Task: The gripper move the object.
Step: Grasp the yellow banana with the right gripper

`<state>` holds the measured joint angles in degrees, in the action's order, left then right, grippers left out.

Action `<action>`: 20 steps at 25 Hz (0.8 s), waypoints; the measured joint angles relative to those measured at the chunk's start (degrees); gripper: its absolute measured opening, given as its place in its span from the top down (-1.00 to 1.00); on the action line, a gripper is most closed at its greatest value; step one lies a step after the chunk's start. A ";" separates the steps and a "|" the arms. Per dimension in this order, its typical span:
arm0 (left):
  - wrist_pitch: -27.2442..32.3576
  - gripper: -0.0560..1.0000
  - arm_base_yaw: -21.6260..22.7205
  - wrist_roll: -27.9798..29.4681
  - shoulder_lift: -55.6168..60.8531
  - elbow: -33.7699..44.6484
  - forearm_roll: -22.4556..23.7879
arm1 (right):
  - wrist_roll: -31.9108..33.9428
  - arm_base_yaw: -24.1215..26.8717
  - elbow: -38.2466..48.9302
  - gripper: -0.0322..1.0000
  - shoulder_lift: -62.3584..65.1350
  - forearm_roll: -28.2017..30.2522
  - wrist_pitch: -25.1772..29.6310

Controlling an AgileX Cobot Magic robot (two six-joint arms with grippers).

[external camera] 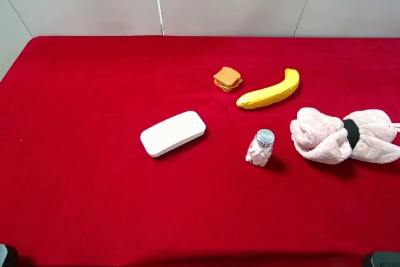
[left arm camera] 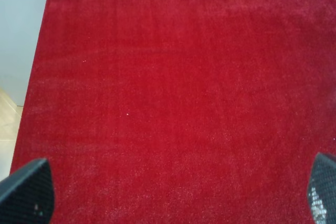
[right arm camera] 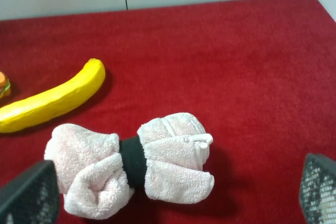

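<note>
Approaching: no grasp is happening yet; the right gripper (right arm camera: 173, 192) is hovering above the near right of the red cloth (external camera: 94, 154), its mesh-patterned fingers (right arm camera: 29, 192) standing wide apart and pinching nothing.
Left gripper (left arm camera: 173, 192): is hanging over bare cloth, fingers likewise spread.
Banana (external camera: 269, 90): is lying flat at the far right, just right of the toy sandwich (external camera: 227, 79) and beyond the pink towel roll (external camera: 344, 136).
Next move: the right arm is probably needing to reach over the towel roll, farther and leftward, setting its jaws across the banana's curve.
Surfaces: the banana is looking smooth and slippery; the towel roll is looking fluffy, a black band (right arm camera: 132, 161) cinching it; the white case (external camera: 173, 133) is showing rounded corners; the jar (external camera: 261, 147) is carrying a metal lid, its white contents possibly candies.
</note>
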<state>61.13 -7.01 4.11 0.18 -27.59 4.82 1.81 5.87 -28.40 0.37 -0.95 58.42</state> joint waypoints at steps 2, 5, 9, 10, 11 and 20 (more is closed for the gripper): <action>0.00 -0.92 0.00 0.00 0.00 0.00 0.00 | 0.00 0.00 0.00 -0.41 0.00 0.00 0.00; 0.00 -0.92 0.00 0.00 0.00 0.00 0.00 | 0.00 0.00 0.00 -0.41 0.00 0.00 0.00; 0.00 -0.91 0.00 0.00 0.00 0.00 0.00 | 0.00 0.00 0.00 -0.41 0.00 0.00 0.00; 0.00 -0.92 0.00 0.00 0.00 0.00 0.00 | 0.00 0.00 0.00 -0.41 0.00 0.00 0.00; 0.00 -0.92 0.00 0.00 0.00 0.00 0.00 | 0.00 0.00 0.00 -0.41 0.00 -0.05 0.00; 0.00 -0.92 0.00 0.00 0.00 0.00 0.00 | 0.00 0.00 0.00 -0.41 0.00 -0.05 0.06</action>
<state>61.13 -7.01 4.11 0.18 -27.59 4.82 1.81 5.87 -28.40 0.37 -1.00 58.48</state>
